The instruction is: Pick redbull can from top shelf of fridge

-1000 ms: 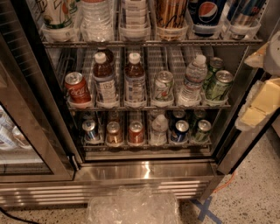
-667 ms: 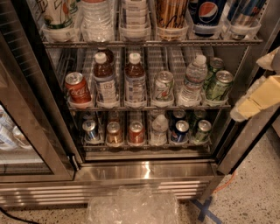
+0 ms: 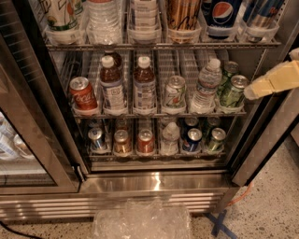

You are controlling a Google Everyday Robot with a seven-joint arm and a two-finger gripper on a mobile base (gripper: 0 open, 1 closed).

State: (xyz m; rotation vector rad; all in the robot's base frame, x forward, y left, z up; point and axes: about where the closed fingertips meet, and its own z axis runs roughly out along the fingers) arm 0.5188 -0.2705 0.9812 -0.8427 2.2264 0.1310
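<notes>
The gripper hangs at the right edge of the fridge, level with the middle rack; I cannot tell if it is open. The can stands far right on the top shelf, above it. This looks like the approach: next, rise and reach in.

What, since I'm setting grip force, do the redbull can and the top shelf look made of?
The redbull can: likely aluminium, glossy silver-blue sheen. The top shelf: bright metal wire, seemingly plated; its cup holders look clear plastic. The gripper hovers at the right, level with the middle rack.
</notes>
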